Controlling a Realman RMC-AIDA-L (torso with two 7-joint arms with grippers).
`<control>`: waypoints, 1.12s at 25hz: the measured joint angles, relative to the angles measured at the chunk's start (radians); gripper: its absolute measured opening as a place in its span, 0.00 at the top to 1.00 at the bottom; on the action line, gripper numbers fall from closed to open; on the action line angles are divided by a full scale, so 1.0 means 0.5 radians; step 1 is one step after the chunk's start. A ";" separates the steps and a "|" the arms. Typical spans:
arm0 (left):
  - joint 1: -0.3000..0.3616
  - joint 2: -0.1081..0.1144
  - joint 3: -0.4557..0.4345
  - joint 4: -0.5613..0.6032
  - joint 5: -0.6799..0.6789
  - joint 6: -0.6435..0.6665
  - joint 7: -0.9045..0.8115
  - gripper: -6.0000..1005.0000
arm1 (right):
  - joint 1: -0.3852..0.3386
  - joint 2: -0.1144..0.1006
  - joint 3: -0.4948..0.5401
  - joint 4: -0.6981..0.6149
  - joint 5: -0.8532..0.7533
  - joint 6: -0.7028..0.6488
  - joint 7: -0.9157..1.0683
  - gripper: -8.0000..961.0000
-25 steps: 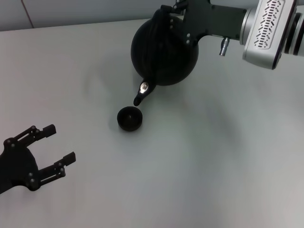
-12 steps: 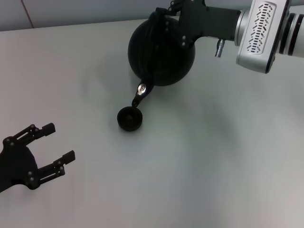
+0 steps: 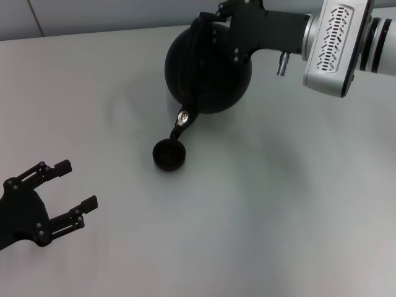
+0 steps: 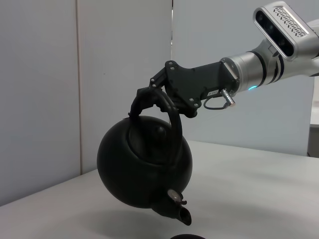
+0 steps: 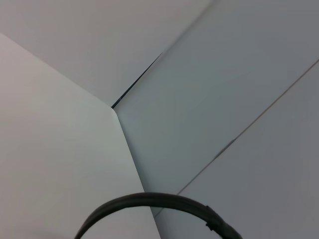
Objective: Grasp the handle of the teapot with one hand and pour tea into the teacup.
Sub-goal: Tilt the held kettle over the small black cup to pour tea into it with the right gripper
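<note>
The large black teapot (image 3: 207, 68) hangs in the air above the table, tipped forward with its black-tipped spout (image 3: 180, 124) pointing down right over the small black teacup (image 3: 168, 154). My right gripper (image 3: 213, 28) is shut on the arched handle (image 3: 199, 37) at the top of the pot. The left wrist view shows the tilted teapot (image 4: 144, 167), the handle (image 4: 164, 107) held by the right gripper (image 4: 152, 94), and the cup's rim (image 4: 187, 237) just under the spout. My left gripper (image 3: 73, 195) is open and empty at the near left.
The grey table (image 3: 278, 204) carries only the cup. A pale wall (image 3: 93, 15) runs along the table's far edge. The right wrist view shows the table corner (image 5: 112, 107), the wall and the teapot's black handle (image 5: 154, 204).
The right gripper has shifted the teapot slightly left and tipped it further, so the spout has come closer over the teacup. The left arm has not moved.
</note>
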 joint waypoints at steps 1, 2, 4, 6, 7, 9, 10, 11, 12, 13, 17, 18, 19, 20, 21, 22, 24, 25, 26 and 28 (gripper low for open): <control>0.000 0.000 0.000 0.000 0.000 0.000 0.000 0.19 | 0.000 0.000 0.000 0.000 0.000 0.000 0.000 0.91; 0.000 0.000 0.000 0.000 0.000 0.000 0.000 0.19 | 0.000 0.000 0.000 0.000 0.000 0.000 0.000 0.91; 0.000 0.000 0.000 0.000 0.000 0.000 0.000 0.19 | -0.002 0.000 0.000 -0.001 0.002 0.000 0.000 0.91; 0.000 0.000 0.000 0.000 0.000 0.000 0.000 0.19 | -0.004 0.000 0.000 -0.001 0.014 0.000 -0.001 0.91; 0.000 0.000 0.000 0.000 0.000 0.001 0.000 0.19 | -0.006 0.000 -0.002 -0.001 0.020 0.000 -0.005 0.91; 0.000 0.000 -0.002 0.000 0.000 0.002 0.000 0.19 | -0.010 0.001 -0.003 -0.001 0.028 0.000 -0.023 0.91; 0.000 0.000 -0.003 0.000 0.000 0.002 0.000 0.19 | -0.011 0.002 -0.010 -0.001 0.029 0.000 -0.040 0.91; 0.000 0.000 -0.003 0.000 0.000 0.002 0.000 0.19 | -0.011 0.002 -0.010 -0.001 0.029 0.000 -0.040 0.91; 0.000 0.000 -0.003 0.000 -0.002 0.001 0.000 0.19 | -0.011 0.002 -0.018 -0.001 0.030 0.001 -0.042 0.91; 0.000 0.000 -0.003 0.000 -0.004 0.001 0.000 0.19 | -0.012 0.002 -0.029 -0.001 0.030 0.004 -0.043 0.91; 0.001 0.000 -0.003 0.000 -0.014 0.003 0.000 0.19 | -0.017 0.003 -0.085 -0.001 0.049 0.019 -0.046 0.91; 0.002 0.000 -0.003 0.000 -0.016 0.004 0.000 0.19 | -0.018 0.003 -0.094 -0.002 0.052 0.020 -0.046 0.91; 0.003 0.000 -0.003 0.000 -0.017 0.005 0.000 0.19 | -0.020 0.003 -0.097 -0.002 0.063 0.020 -0.046 0.91; 0.004 0.000 -0.003 0.000 -0.017 0.005 0.000 0.19 | -0.026 0.003 -0.100 -0.002 0.114 0.021 -0.039 0.91; 0.005 0.000 -0.003 0.000 -0.017 0.006 0.000 0.19 | -0.026 0.003 -0.100 -0.002 0.114 0.021 -0.039 0.91; 0.007 0.000 -0.003 0.000 -0.018 0.006 0.000 0.19 | -0.032 0.003 -0.101 -0.003 0.165 0.020 -0.014 0.91; 0.009 0.000 -0.003 0.000 -0.019 0.008 0.000 0.19 | -0.041 -0.003 -0.102 -0.007 0.232 0.015 0.064 0.91; 0.010 0.000 -0.003 0.000 -0.019 0.008 0.000 0.19 | -0.046 -0.007 -0.102 -0.011 0.247 0.013 0.114 0.91; 0.011 0.000 -0.003 0.001 -0.019 0.009 0.000 0.19 | -0.058 -0.011 -0.102 -0.019 0.252 0.011 0.165 0.91; 0.013 0.000 -0.003 0.002 -0.020 0.010 0.000 0.19 | -0.086 -0.012 -0.102 -0.040 0.252 0.009 0.219 0.91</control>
